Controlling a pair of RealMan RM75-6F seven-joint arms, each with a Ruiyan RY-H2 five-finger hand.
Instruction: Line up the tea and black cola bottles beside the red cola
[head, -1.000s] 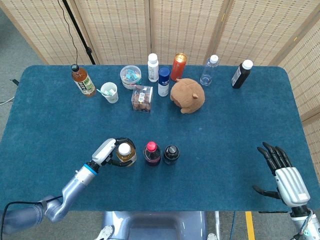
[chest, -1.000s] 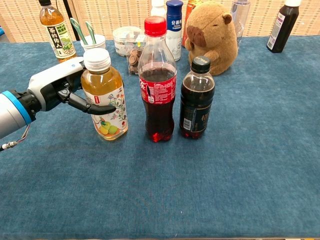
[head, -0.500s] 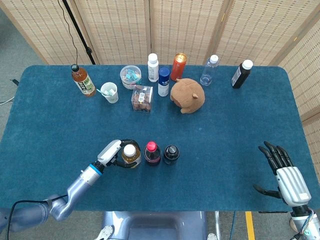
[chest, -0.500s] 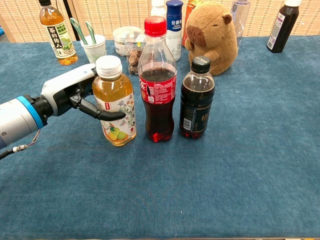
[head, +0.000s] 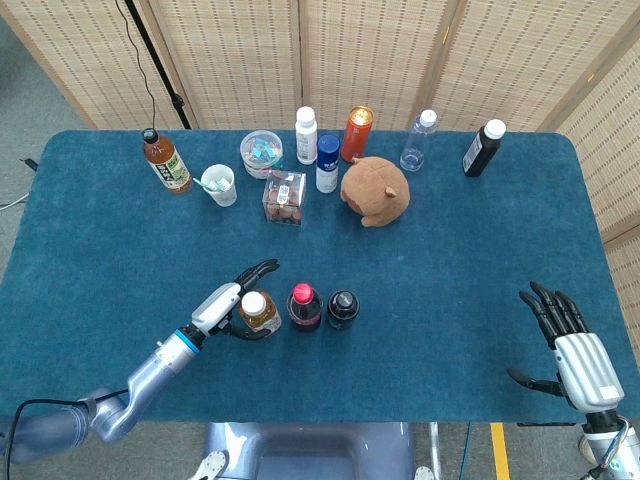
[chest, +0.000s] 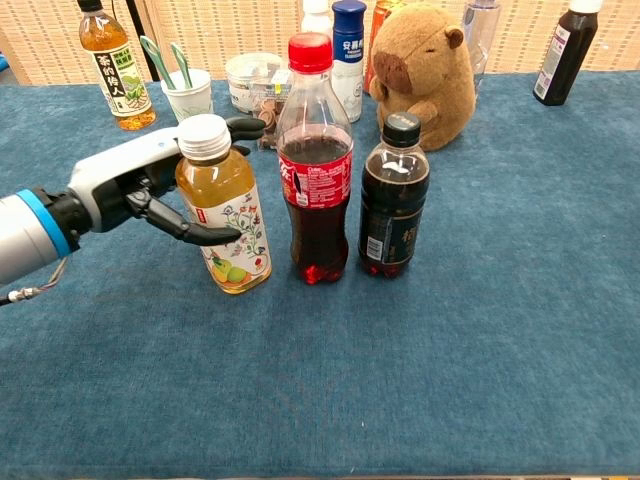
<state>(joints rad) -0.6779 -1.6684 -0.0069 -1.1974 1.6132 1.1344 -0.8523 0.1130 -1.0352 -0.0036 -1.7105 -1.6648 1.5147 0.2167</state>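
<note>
The tea bottle (chest: 222, 210) stood on the blue surface (chest: 450, 340) just beside the red cola bottle (chest: 316, 160), at the cola's nine o'clock in the chest view, with a narrow gap showing between their shoulders. It leaned a little, its cap tipped toward the hand, so its long axis was near upright but not quite square to the surface. The black cola bottle (chest: 392, 196) stood upright at the red cola's three o'clock, also just beside it, so the three made a short row across the near middle of the surface.

The left hand (chest: 140, 185) lay at the tea bottle's nine o'clock, fingers spread: one finger (chest: 195, 232) ran across the front of the label and others reached round behind the cap (whether they pressed on the bottle or merely lay against it could not be told). I judged it a loosening hold rather than a firm grip.

The right hand (head: 578, 362) hung apart at the row's four o'clock in the head view, fingers apart and holding nothing, well away from every bottle.

The left hand was far the nearer, and any withdrawal would call for drawing straight back toward nine o'clock, away from the bottle, since a sideways brush could topple the leaning tea into the red cola.
</note>
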